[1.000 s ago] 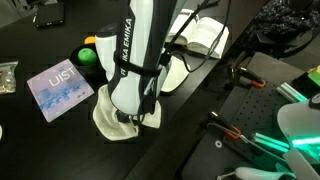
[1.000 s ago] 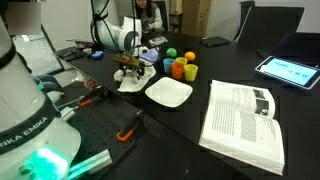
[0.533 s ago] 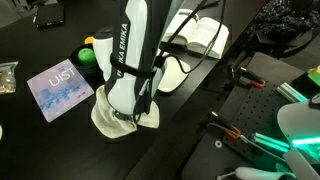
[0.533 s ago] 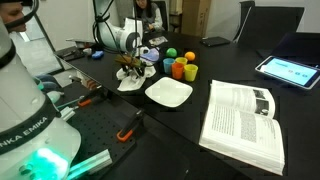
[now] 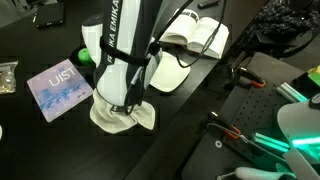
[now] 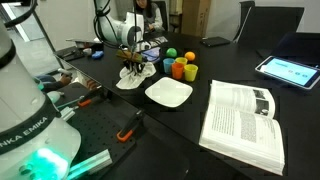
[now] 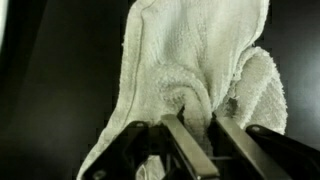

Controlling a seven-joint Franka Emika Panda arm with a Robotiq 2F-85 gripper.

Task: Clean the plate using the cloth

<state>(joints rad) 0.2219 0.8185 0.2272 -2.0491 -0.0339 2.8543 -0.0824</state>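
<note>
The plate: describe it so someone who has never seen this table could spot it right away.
On the black table, find the big open book; the plate lies just beside it, in front of the coloured cups. It is white, squarish and bare, smooth-rimmed unlike the rumpled cloth nearby, which the pincer grips.

1. The arm [image 5: 122,62] has a smooth, rounded white shell with white capital letters on a black stripe along it, "EMIKA" legible.
2. Black cables [image 5: 172,47] trail off the shell.
3. The gripper [image 7: 190,135] has straight, flat, dark grey fingers [image 7: 234,146] with paler, metallic-looking edges.
</note>
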